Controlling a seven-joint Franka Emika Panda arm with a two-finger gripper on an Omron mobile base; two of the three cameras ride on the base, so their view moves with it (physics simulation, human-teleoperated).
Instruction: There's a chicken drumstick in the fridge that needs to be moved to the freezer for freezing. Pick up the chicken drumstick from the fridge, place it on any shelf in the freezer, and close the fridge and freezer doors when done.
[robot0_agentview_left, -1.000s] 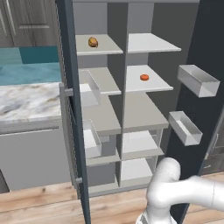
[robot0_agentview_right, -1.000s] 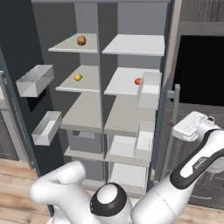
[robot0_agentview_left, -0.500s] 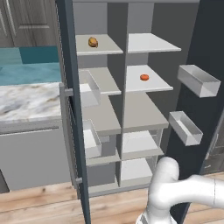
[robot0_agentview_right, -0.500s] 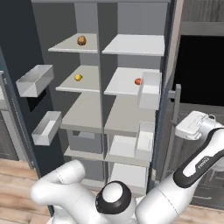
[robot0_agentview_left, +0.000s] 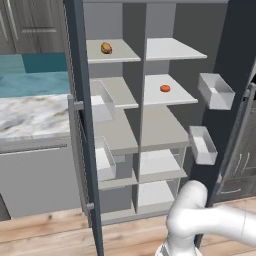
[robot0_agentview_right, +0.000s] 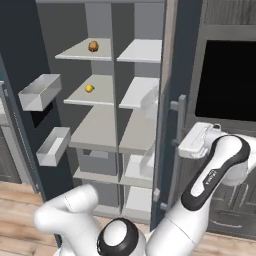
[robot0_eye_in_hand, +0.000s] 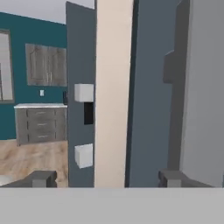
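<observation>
1. My claw (robot0_eye_in_hand: 105, 179) is spread wide with nothing between the 2 fingertips (robot0_eye_in_hand: 41, 178); the tips sit far apart at the bottom of the hand view.
2. Right ahead of the claw stands the edge of the fridge door (robot0_eye_in_hand: 114, 92), a pale strip with slate-blue face beside it. In the right base view my hand (robot0_agentview_right: 197, 140) sits just beside that door's grey bar handle (robot0_agentview_right: 179, 145) — I cannot tell whether it touches.
3. Both doors are swung open. The freezer door (robot0_agentview_left: 82, 125) stands edge-on in the left base view, with clear bins (robot0_agentview_left: 102, 102) hung on its inner side.
4. The fridge door (robot0_agentview_left: 230, 100) also carries 2 clear bins (robot0_agentview_left: 216, 91) on its inner face.
5. Inside the fridge (robot0_agentview_left: 167, 95), a small orange-red round item (robot0_agentview_left: 165, 88) lies on the second shelf down.
6. Farthest up, the chicken drumstick (robot0_agentview_left: 106, 48) rests on the top shelf (robot0_agentview_left: 117, 52) of the freezer (robot0_agentview_left: 112, 110) — golden-brown, well apart from my claw. The right base view shows it too (robot0_agentview_right: 93, 46), with a small yellow item (robot0_agentview_right: 89, 88) on the shelf below.
</observation>
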